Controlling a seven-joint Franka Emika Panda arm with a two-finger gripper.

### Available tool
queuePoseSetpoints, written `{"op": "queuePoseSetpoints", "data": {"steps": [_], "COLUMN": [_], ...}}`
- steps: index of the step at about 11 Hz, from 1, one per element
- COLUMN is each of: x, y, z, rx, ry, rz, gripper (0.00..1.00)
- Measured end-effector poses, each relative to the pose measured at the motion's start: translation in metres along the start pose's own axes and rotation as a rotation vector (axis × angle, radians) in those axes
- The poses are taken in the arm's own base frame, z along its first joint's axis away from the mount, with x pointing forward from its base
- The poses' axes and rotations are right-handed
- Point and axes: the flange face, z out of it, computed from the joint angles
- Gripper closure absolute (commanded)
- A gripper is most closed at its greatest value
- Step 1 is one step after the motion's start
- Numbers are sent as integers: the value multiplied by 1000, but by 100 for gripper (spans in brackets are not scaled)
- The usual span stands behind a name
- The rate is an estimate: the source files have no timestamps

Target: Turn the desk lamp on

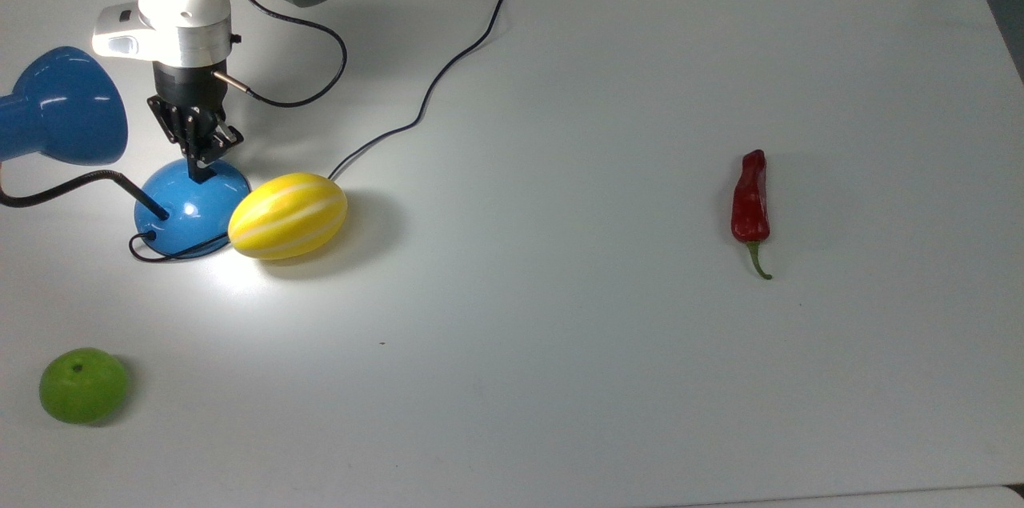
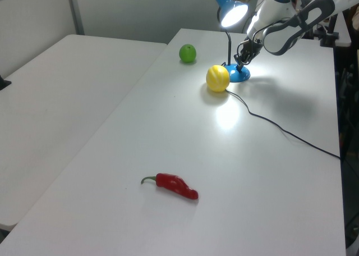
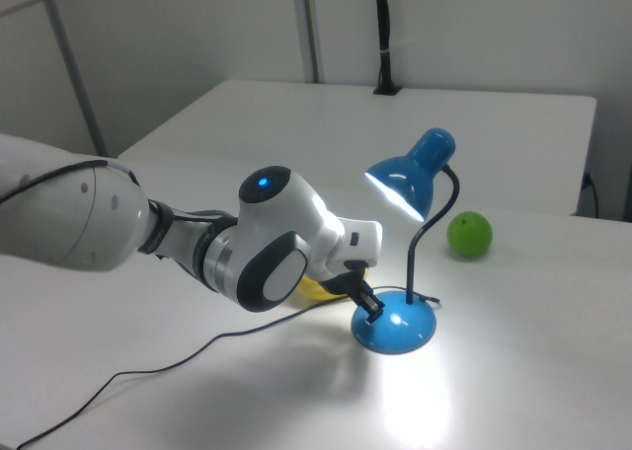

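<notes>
Altogether the white bench (image 1: 608, 92) carries four loose things: one glossy blue desk lamp with a cone-shaped shade (image 1: 56, 108), one yellow oval melon with pale stripes (image 1: 288, 216), one round green apple-like fruit (image 1: 83, 385) and one red chilli pepper with a green stem (image 1: 750, 200). There is also one white robot arm (image 3: 197, 233) ending in a single black two-finger gripper (image 1: 198, 164), and a thin black cord (image 1: 448, 68) runs across the bench from the lamp's side toward the far edge. The lamp stands near the top view's left edge, its round domed blue base (image 1: 190, 206) touching the melon on the top view's right; the green fruit lies well apart, toward the top view's lower left, and the chilli lies well apart on the top view's right. The lamp is lit: in the right view its shade (image 3: 410, 179) glows white on the underside, and a bright patch falls on the bench below it. The thin black bendy neck (image 3: 434, 238) rises from the base (image 3: 395, 327) and curves over to the shade. The gripper comes down from above onto the top of the domed base, its tip touching the dome on the side away from where the neck enters. Its fingers are drawn narrow, close together, and hold nothing between them. In the left view the gripper (image 2: 244, 58) sits just above the base (image 2: 240, 74), with the lit shade (image 2: 231, 10) above and to the left view's left.
</notes>
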Motion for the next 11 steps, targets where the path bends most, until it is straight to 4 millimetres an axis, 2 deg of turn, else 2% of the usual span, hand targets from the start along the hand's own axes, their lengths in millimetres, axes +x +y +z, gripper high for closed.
{"op": "queuePoseSetpoints", "data": {"steps": [6, 8, 11], "x": [7, 7, -2], "y": [-2, -12, -64], "z": [-1, -19, -69], "rx": [-18, -35, -37], "ry": [-44, -122, -210], "rz": [-11, -27, -106], "gripper": [100, 100, 100]}}
